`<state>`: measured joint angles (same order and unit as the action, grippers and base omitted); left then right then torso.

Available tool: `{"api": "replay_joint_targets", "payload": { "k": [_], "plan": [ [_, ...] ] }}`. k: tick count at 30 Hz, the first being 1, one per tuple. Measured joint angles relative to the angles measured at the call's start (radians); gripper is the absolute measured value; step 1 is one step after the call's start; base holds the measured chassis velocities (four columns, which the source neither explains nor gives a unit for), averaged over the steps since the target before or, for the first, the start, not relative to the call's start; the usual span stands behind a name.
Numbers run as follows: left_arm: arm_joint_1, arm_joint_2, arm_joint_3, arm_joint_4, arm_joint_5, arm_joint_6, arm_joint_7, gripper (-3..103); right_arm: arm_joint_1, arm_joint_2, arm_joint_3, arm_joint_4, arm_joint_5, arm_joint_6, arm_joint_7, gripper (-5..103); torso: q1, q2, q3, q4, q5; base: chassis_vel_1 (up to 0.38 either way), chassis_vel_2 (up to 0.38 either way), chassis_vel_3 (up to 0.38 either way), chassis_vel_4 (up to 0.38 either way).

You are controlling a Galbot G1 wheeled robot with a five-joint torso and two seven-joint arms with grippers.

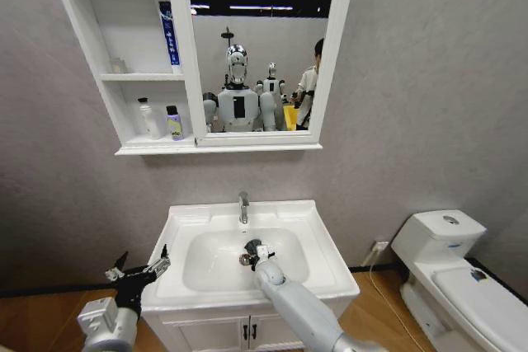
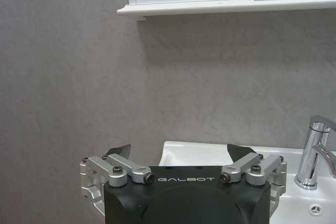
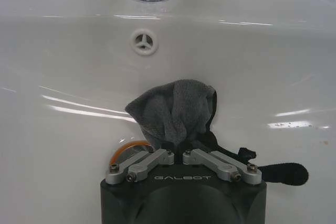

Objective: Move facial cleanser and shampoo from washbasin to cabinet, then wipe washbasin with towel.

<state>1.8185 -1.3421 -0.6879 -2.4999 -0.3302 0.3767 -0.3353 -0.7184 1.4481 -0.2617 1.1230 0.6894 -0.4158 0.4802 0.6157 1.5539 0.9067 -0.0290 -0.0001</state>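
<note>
Two bottles stand on the lower open shelf of the cabinet point(image 1: 132, 63) at the upper left of the head view: a white bottle point(image 1: 148, 118) and, just beside it, a purple-labelled bottle point(image 1: 174, 123). These look like the facial cleanser and the shampoo, though only the letters "Befe" can be read on the purple label in the left wrist view. Judging by that, the moving part of the task seems done, and the rim of the washbasin point(image 1: 318, 241) carries no bottles.

At the lower left of the head view, the left end effector point(image 1: 140, 270) hangs beside the washbasin's left edge, well apart from the shelf, its fingers spread wide with nothing between them. It appears idle.

Toward the centre, below the chrome tap point(image 1: 243, 207), the right end effector point(image 1: 254, 251) reaches down into the oval bowl. In the right wrist view its jaws are closed tight on the towel point(image 3: 176, 111), a bunched dark grey cloth pressed against the white bowl just short of the overflow hole point(image 3: 143, 42). Wiping therefore looks under way; how much of the bowl and rim is left to cover cannot be told.
</note>
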Motion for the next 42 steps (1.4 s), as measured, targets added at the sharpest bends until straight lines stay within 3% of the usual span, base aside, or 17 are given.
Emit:
{"api": "replay_joint_targets", "payload": {
  "k": [3, 13, 22, 34, 42],
  "plan": [
    [0.0, 0.0, 0.0, 0.0, 0.0, 0.0, 0.0, 100, 0.015, 0.035, 0.004, -0.047, -0.025, 0.016, -0.035, 2, 0.0, 0.0, 0.0, 0.0, 0.0, 0.0, 0.0, 0.0, 0.0],
    [0.0, 0.0, 0.0, 0.0, 0.0, 0.0, 0.0, 100, 0.005, 0.06, -0.016, -0.031, -0.03, 0.056, -0.107, 2, 0.0, 0.0, 0.0, 0.0001, 0.0, 0.0, 0.0, 0.0, 0.0],
    [0.0, 0.0, 0.0, 0.0, 0.0, 0.0, 0.0, 100, -0.003, 0.05, -0.009, -0.02, -0.022, 0.057, -0.106, 2, 0.0, 0.0, 0.0, 0.0001, 0.0002, 0.0, 0.0, 0.0, 0.0],
    [0.0, 0.0, 0.0, 0.0, 0.0, 0.0, 0.0, 100, -0.066, -0.041, 0.038, 0.076, 0.0, 0.046, -0.057, 2, 0.0, 0.0, 0.0, -0.0002, 0.0002, 0.0, 0.0, 0.0, 0.0],
    [0.0, 0.0, 0.0, 0.0, 0.0, 0.0, 0.0, 100, -0.062, -0.008, 0.044, 0.045, 0.06, 0.055, -0.063, 2, 0.0, 0.0, 0.0, -0.0001, 0.0, 0.0, 0.0, 0.0, 0.0]
  ]
}}
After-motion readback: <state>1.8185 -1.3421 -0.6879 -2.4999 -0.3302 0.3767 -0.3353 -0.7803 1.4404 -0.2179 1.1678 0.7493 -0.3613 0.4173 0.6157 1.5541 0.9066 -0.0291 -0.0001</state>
